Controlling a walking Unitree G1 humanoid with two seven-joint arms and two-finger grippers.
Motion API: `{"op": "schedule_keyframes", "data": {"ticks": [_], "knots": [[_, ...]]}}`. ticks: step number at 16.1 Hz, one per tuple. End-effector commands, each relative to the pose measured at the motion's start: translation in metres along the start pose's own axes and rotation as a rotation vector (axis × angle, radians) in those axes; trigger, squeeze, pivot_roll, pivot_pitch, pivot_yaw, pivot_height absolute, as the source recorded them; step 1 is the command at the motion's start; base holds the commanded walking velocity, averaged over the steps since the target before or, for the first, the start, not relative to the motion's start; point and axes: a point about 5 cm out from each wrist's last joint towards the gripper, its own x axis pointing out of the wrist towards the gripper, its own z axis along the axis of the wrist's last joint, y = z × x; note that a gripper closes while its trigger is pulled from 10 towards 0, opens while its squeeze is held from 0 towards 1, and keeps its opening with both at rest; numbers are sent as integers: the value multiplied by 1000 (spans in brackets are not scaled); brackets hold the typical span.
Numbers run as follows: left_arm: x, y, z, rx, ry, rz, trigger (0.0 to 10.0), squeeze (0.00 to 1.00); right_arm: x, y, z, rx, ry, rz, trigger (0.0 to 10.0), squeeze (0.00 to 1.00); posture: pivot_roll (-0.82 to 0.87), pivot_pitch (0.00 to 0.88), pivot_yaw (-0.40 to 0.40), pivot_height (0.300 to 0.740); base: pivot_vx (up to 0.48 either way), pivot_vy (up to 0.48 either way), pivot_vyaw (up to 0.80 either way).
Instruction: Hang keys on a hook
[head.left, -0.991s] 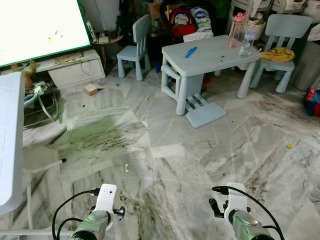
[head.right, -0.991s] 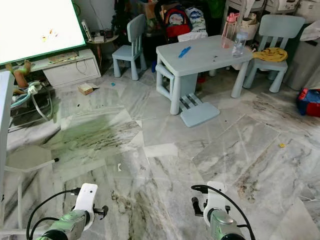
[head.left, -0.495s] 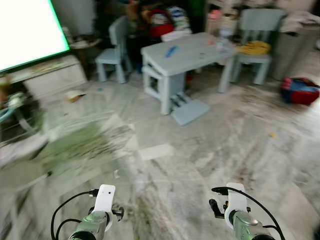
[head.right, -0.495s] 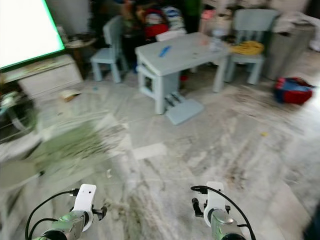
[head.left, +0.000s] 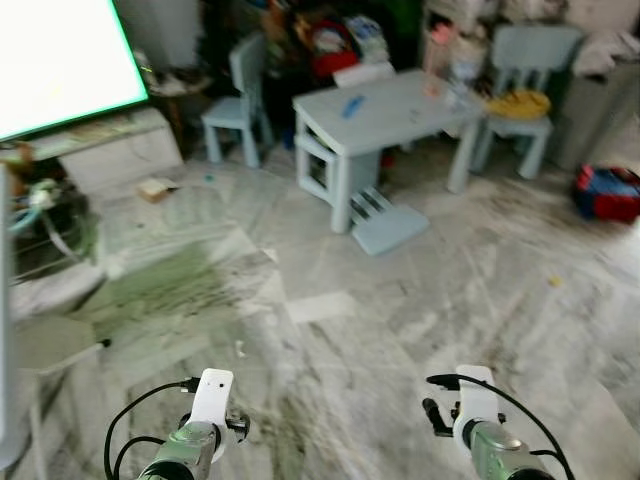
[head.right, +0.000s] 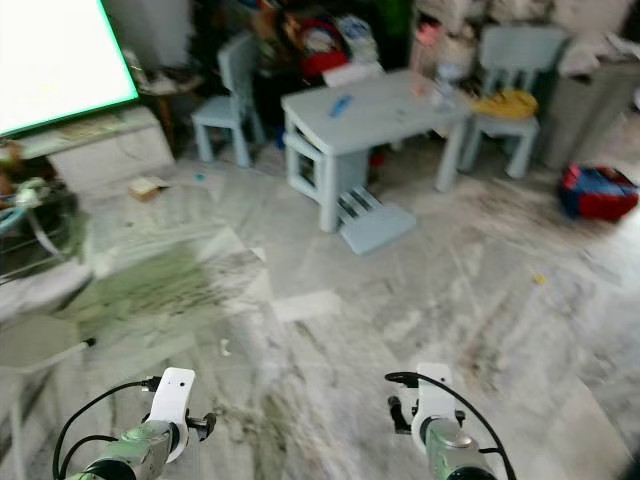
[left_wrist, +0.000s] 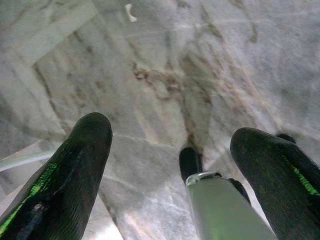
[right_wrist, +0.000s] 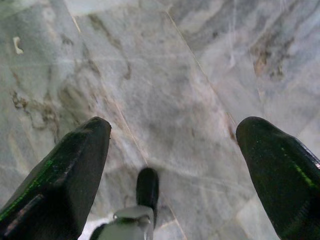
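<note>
No keys and no hook can be made out in these frames. My left arm (head.left: 205, 425) and right arm (head.left: 478, 425) hang low at the bottom of the head views, over the marble floor. In the left wrist view my left gripper (left_wrist: 172, 135) is open, with only floor between its fingers. My right gripper (right_wrist: 175, 127) is likewise open above bare marble, holding nothing.
A light blue child's table (head.left: 400, 105) stands ahead with a blue chair (head.left: 240, 100) to its left, another chair (head.left: 525, 70) to its right and a tipped-over chair (head.left: 390, 228) in front. A bright screen (head.left: 60, 60) is far left. A red bag (head.left: 608, 192) lies at right.
The whole picture has shifted and blurred, so the camera has turned: the red bag has come further into view at right. Both arms hang as before with grippers open.
</note>
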Motion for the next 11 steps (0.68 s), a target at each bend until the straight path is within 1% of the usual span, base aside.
{"op": "schedule_keyframes", "data": {"ticks": [1,2,3,11], "knots": [[-1,7,-4,1,20,19,10000,0,1,7,-1,-2,2,22,10000,0,-66,32,61,740,0,480,0],[-1,7,-3,5,14,18,10000,0,1,7,-1,-3,2,22,10000,0,-66,32,61,740,0,270,0],[-1,6,-2,12,2,10,10000,0,1,7,-1,-3,2,21,10000,0,-66,32,61,740,0,0,0],[-1,7,-1,26,7,0,10000,0,1,7,-1,-7,4,18,10000,0,-65,35,63,740,0,0,0]]}}
